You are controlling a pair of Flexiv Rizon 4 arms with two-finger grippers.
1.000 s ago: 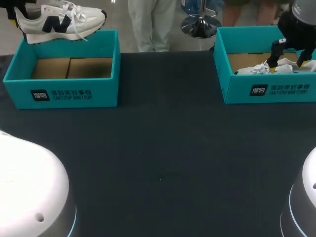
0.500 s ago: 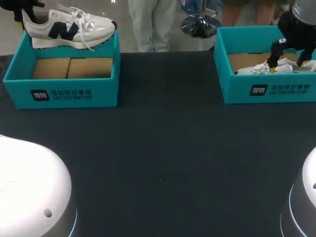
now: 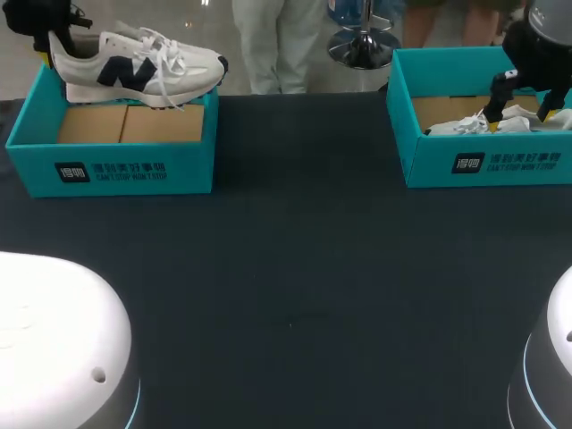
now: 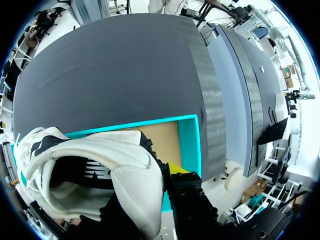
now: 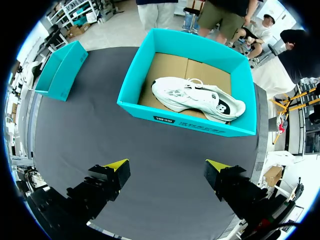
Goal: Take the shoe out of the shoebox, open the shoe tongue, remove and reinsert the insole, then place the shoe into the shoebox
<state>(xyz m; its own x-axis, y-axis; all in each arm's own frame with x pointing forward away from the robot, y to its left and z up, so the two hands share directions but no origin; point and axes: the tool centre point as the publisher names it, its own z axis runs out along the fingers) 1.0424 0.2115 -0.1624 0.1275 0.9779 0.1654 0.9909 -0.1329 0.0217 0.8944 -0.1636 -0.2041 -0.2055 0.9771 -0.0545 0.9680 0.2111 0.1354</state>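
Shoebox [image 3: 134, 170], teal and open, at the far left corner of the table [image 3: 295, 268]; second shoebox [image 3: 483, 163] at the far right corner. White sneaker [image 3: 134, 67] lifted clear above the first box's far rim, sole level, toe toward the right edge, likely carried so to land flat. Second sneaker [image 5: 197, 97] lying inside the other box, seen whole only from the right wrist. Left gripper [image 3: 46, 52] clamped on the heel collar, one finger hidden inside the shoe. Right gripper [image 5: 167, 172] spread wide, empty, box ahead.
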